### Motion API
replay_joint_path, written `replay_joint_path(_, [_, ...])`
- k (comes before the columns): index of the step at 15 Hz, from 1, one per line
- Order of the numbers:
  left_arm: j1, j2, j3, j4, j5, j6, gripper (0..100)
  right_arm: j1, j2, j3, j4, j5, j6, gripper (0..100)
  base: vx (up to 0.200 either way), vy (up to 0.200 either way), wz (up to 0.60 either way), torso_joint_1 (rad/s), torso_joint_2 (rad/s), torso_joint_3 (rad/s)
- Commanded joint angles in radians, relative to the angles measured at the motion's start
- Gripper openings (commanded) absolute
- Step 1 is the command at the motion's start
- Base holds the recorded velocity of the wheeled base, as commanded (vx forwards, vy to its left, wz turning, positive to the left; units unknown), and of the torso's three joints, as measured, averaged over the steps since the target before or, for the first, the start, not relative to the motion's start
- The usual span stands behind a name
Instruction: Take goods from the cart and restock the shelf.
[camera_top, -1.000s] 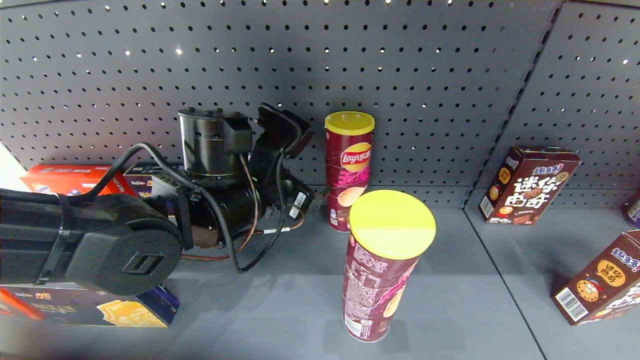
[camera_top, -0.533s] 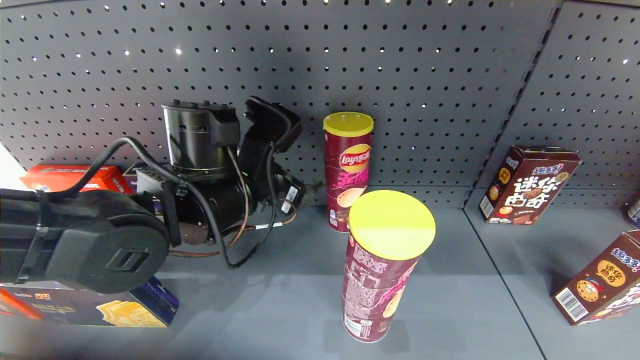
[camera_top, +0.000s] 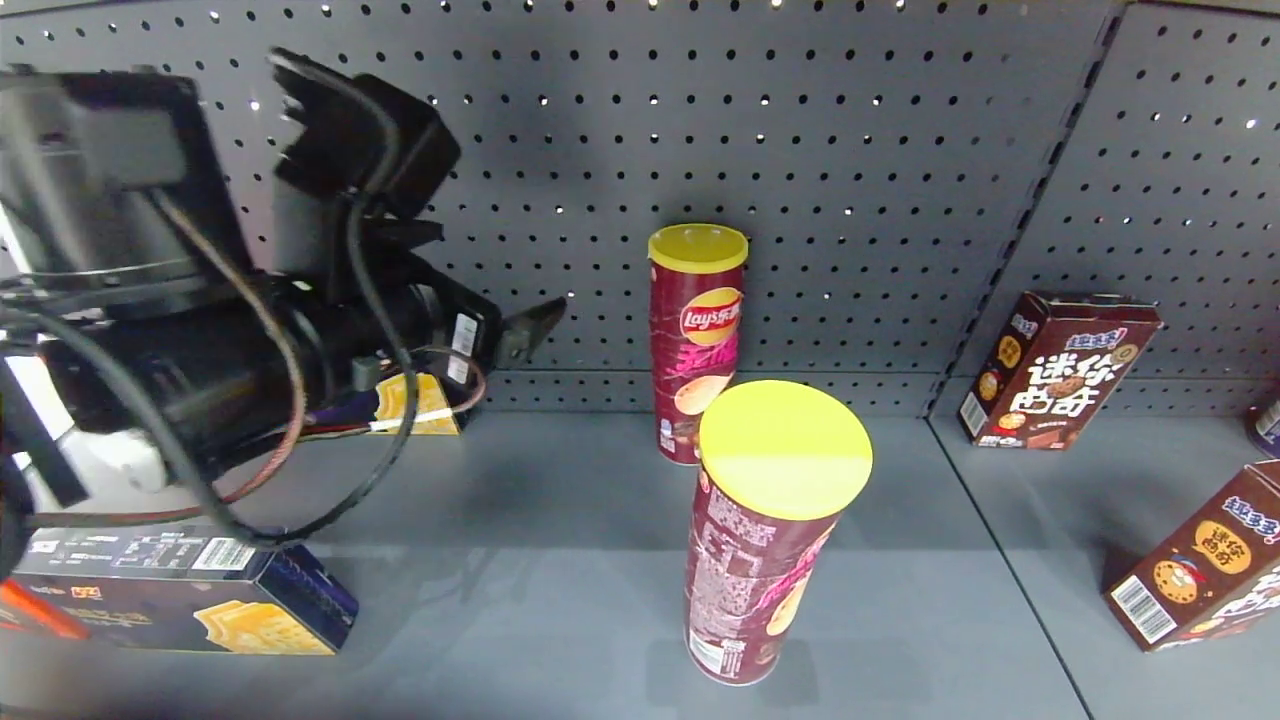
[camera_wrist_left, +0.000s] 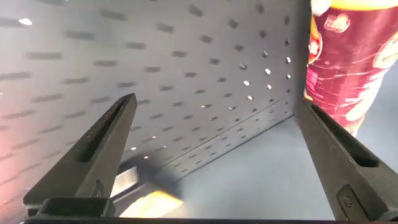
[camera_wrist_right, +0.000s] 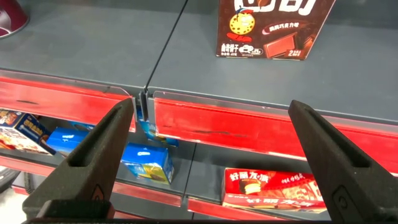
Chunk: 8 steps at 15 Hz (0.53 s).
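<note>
Two maroon chip cans with yellow lids stand upright on the grey shelf (camera_top: 560, 520). The back can (camera_top: 697, 340) is against the pegboard, and the front can (camera_top: 770, 530) is nearer me. My left gripper (camera_wrist_left: 216, 102) is open and empty, held above the shelf to the left of the back can (camera_wrist_left: 348, 62) and well apart from it. One of its fingers (camera_top: 530, 325) shows past the raised arm. My right gripper (camera_wrist_right: 211, 106) is open and empty in front of the red shelf edge (camera_wrist_right: 249, 124).
Brown cookie boxes (camera_top: 1060, 370) (camera_top: 1200, 570) stand on the right part of the shelf, and one brown box (camera_wrist_right: 273, 28) faces the right wrist. A dark blue cracker box (camera_top: 190, 600) lies front left. Blue boxes (camera_wrist_right: 146, 162) and a red box (camera_wrist_right: 273, 183) sit on the lower shelf.
My left arm has drawn back to the left and risen away from the back can, which stays standing. A box with a yellow picture behind the arm has come into sight.
</note>
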Motion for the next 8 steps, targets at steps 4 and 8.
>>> replay_joint_path(4, [0.003, -0.440, 0.316, 0.001, 0.001, 0.001, 100, 0.000, 0.002, 0.000, 0.000, 0.000, 0.000, 100, 0.000, 0.000, 0.00, 0.000, 0.00, 0.000])
replay_joint_path(8, [0.013, -0.729, 0.551, 0.002, 0.059, 0.002, 100, 0.002, 0.002, 0.000, 0.000, 0.005, 0.000, 100, 0.000, 0.000, 0.00, 0.000, 0.00, 0.000])
